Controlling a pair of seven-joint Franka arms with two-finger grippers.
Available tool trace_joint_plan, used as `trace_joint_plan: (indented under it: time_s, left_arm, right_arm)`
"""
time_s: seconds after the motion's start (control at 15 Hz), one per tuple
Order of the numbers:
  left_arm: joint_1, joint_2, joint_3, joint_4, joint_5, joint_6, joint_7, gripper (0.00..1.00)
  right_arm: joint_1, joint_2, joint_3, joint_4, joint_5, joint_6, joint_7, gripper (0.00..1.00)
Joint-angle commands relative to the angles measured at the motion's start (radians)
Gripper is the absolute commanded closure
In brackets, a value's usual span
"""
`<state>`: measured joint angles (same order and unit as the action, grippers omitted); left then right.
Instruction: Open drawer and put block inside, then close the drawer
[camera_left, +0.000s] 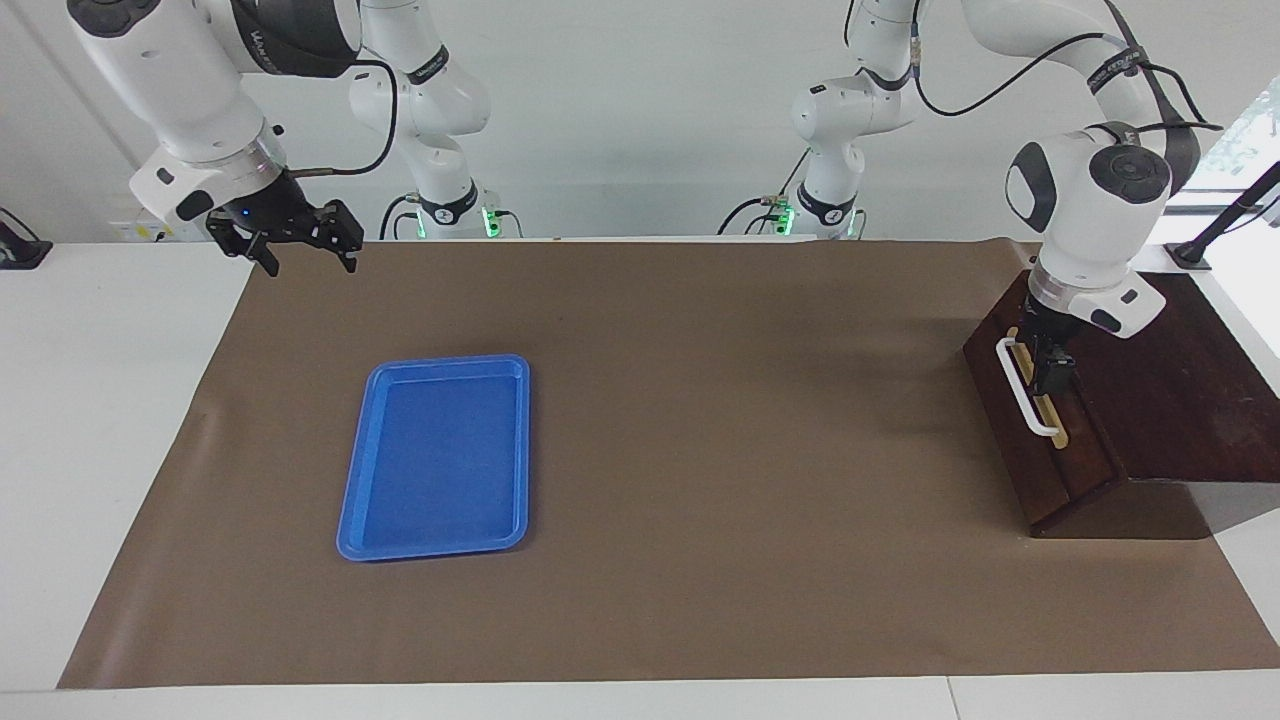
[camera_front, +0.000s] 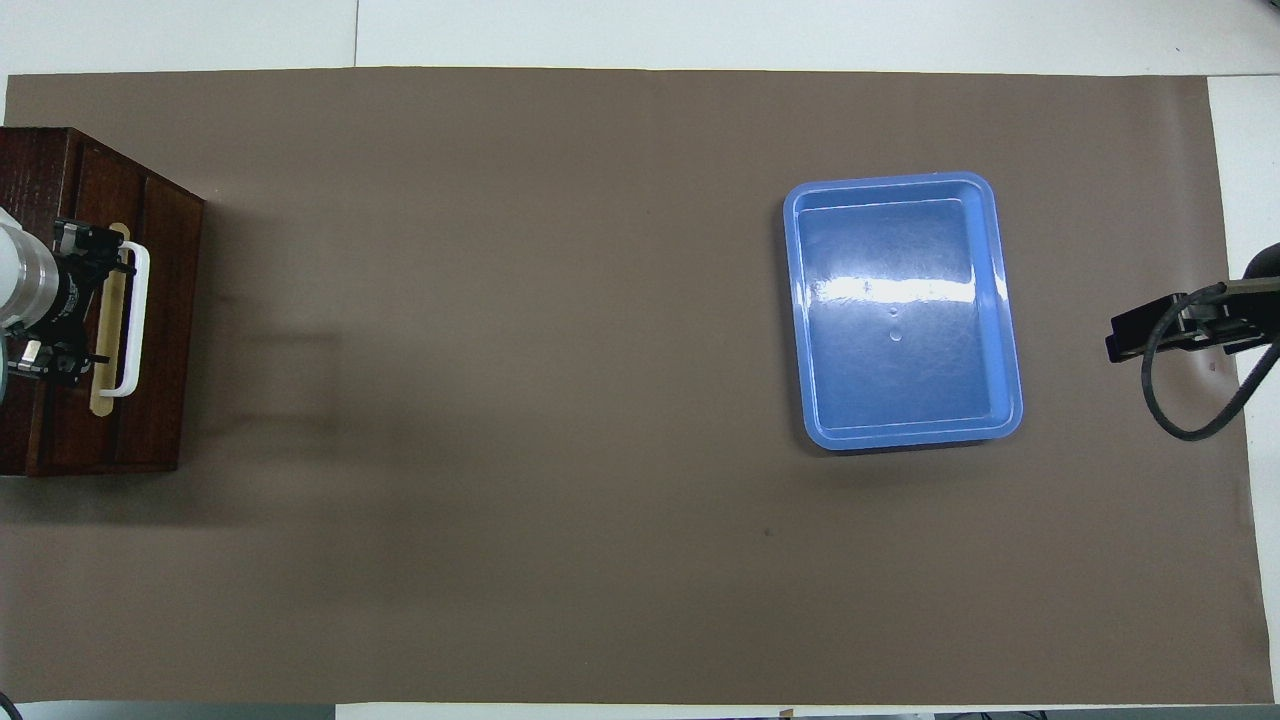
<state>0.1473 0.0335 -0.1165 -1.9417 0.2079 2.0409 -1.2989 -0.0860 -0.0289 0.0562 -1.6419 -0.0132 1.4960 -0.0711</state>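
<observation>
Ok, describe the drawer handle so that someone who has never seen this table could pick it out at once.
Start at the dark wooden box at the left arm's end of the brown mat. Its upright drawer front faces the blue tray. The handle is a white bar on a tan strip, the only white thing on the dark wood.

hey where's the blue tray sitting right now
The blue tray lies flat on the brown mat, toward the right arm's end of the table, apart from the drawer at the left arm's end.
</observation>
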Motion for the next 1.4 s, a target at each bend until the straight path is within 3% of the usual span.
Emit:
trace_joint_plan:
  time_s: [0.0, 0.33, 0.53, 0.73, 0.8, 1.33]
  left_arm:
    - [-0.023, -0.053, 0.004, 0.07, -0.09, -0.146, 0.215, 0.0]
    - [-0.084, -0.058, -0.005, 0.155, -0.125, -0.378, 0.569, 0.0]
    - [-0.103, -0.058, -0.019, 0.17, -0.174, -0.416, 0.85, 0.0]
    - [-0.114, -0.023, -0.02, 0.213, -0.197, -0.462, 0.915, 0.0]
    - [-0.124, -0.014, -0.017, 0.243, -0.199, -0.513, 1.014, 0.0]
    - [-0.147, -0.017, -0.012, 0.267, -0.203, -0.539, 1.046, 0.0]
  right_arm:
    - [-0.012, -0.022, 0.008, -0.021, -0.017, -0.006, -0.012, 0.0]
    - [-0.015, -0.022, 0.008, -0.021, -0.017, -0.006, -0.012, 0.0]
    - [-0.015, -0.02, 0.008, -0.019, -0.017, -0.005, -0.01, 0.0]
    - [-0.012, -0.022, 0.01, -0.019, -0.017, -0.002, -0.01, 0.0]
    - [-0.012, -0.022, 0.01, -0.019, -0.017, 0.001, -0.009, 0.0]
    - [-0.018, -0.022, 0.01, -0.019, -0.017, 0.001, -0.012, 0.0]
